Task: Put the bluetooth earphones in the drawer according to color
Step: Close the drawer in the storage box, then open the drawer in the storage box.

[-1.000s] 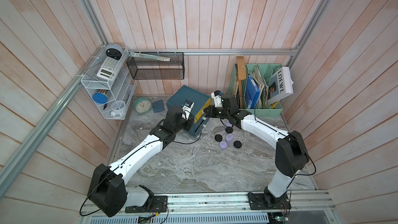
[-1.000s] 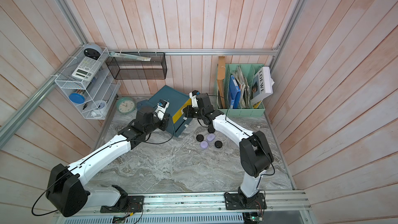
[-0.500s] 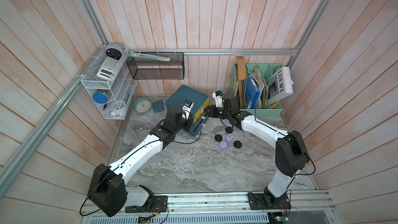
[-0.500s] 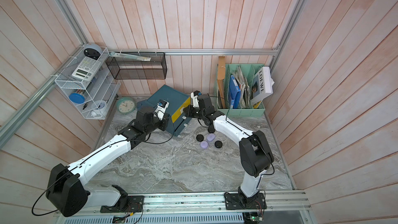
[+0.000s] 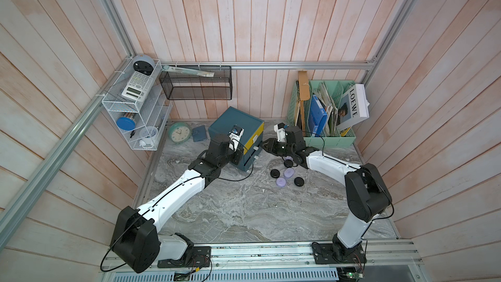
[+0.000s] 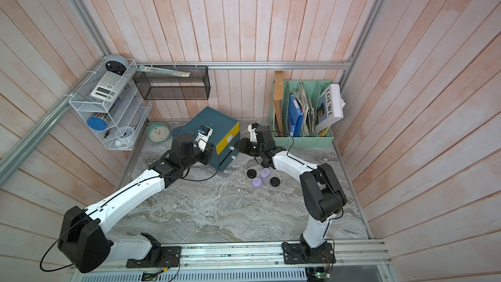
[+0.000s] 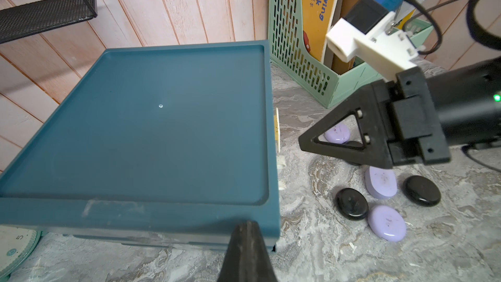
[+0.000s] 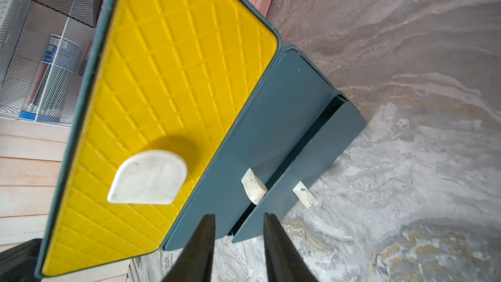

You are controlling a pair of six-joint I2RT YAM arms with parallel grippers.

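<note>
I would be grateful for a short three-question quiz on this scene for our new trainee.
1. True or false: the right gripper is shut.
2. How many lilac earphones lie on the table?
3. Which drawer of the cabinet has a yellow front: A top, B middle, C bottom?

Key: 1 false, its jaws stand apart with nothing between them; 2 three; 3 A.
</note>
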